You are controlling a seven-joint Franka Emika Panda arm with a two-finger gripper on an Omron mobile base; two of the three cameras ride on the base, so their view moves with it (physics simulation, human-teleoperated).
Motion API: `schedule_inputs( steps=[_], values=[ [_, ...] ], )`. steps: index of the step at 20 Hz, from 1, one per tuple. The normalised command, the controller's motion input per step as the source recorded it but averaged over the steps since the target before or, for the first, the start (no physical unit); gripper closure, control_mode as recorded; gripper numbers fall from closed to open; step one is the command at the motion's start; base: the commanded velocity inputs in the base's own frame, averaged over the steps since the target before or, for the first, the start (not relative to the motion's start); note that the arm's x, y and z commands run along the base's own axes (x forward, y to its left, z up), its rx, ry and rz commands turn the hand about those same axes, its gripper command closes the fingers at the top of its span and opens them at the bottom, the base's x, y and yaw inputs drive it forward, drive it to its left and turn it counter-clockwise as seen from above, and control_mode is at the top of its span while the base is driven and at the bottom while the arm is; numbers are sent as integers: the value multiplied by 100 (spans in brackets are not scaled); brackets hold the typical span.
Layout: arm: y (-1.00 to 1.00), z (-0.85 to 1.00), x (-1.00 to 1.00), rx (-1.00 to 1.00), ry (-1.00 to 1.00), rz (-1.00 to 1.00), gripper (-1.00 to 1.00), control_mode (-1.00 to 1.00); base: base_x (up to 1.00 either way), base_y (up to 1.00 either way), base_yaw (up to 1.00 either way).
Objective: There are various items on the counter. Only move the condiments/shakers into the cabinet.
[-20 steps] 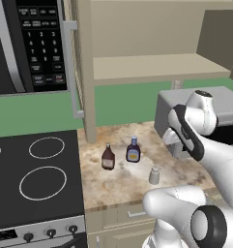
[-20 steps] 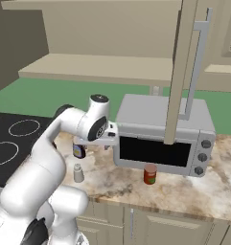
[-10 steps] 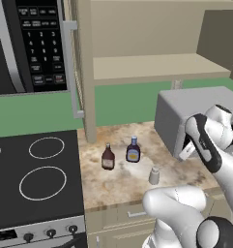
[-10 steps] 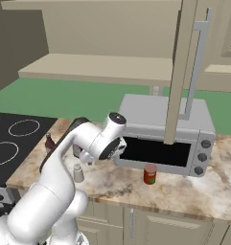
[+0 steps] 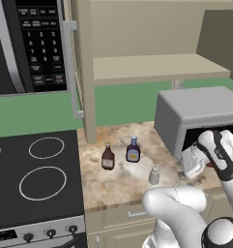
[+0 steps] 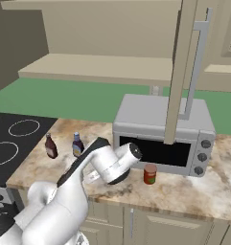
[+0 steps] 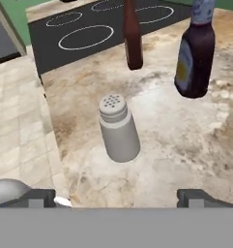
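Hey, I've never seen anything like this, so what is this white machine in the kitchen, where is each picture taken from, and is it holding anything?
It is a rendered kitchen with a white robot arm on a mobile base. Two pictures come from cameras on that base, behind the arm to its left and right. The third comes from a camera on the hand, looking along its gripper, whose dark fingertips stand wide apart with nothing between them.

On the speckled counter stand a slim brown-red bottle, a dark bottle with a blue cap, a grey-white shaker and a small red can, in front of a grey toaster oven. Above is an open cabinet shelf; the black stovetop lies alongside.
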Motion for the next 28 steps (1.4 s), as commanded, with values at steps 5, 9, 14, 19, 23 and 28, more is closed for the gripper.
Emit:
schedule_inputs(
  steps=[5, 9, 14, 19, 23, 28],
  values=[
    [0, -28, 0, 32, -10, 33, -100, -100, 0, 0, 0],
    [0, -6, 0, 27, -8, 28, -100, -100, 0, 0, 0],
    [0, 0, 1, 2, 0, 3, -100, -100, 0, 0, 0],
    [2, 0, 15, 0, 0, 0, -100, -100, 0, 0, 0],
    [9, 0, 2, 0, 0, 0, -100, -100, 0, 0, 0],
    [24, 0, 0, 0, 0, 0, -100, -100, 0, 0, 0]
  ],
)
